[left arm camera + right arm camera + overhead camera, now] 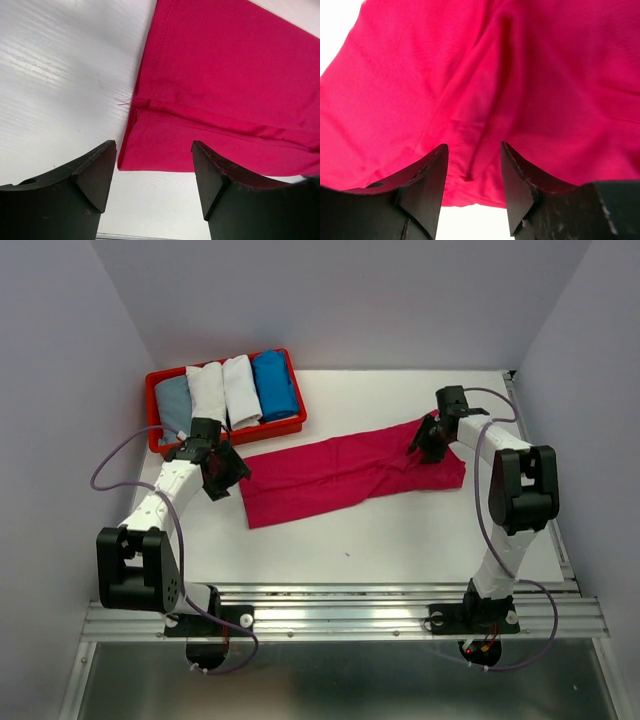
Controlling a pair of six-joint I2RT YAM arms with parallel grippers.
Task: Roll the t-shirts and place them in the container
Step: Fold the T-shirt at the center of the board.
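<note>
**Clerk:** Item one, the pink t-shirt (pixel 350 475)?

**Checker:** One, lying flat and creased on the white table (pixel 400 540), folded into a long band that stretches from one gripper to the other. It is not rolled.

**Clerk:** Left gripper (pixel 155 165)?

**Checker:** Fingers (pixel 97 170) well apart, with nothing between them. The band's hemmed corner lies just beyond the tips, facing the gap. Bare table is under the left finger, and pink cloth runs on past the right finger.

**Clerk:** Right gripper (pixel 474 165)?

**Checker:** Fingers (pixel 430 175) apart, not closed on anything. Pink cloth fills the view ahead of both tips, and a raised fold runs straight into the gap. The cloth's edge sits just behind the tips. I cannot tell whether the tips touch the fabric.

**Clerk:** Other stock?

**Checker:** One red tray (pixel 275 430), beyond the left gripper's fingers. It holds four rolled t-shirts side by side: pale grey-blue roll (pixel 173 403), first white roll (pixel 207 390), second white roll (pixel 241 390), bright blue roll (pixel 273 383). All four are well apart from the right gripper.
</note>
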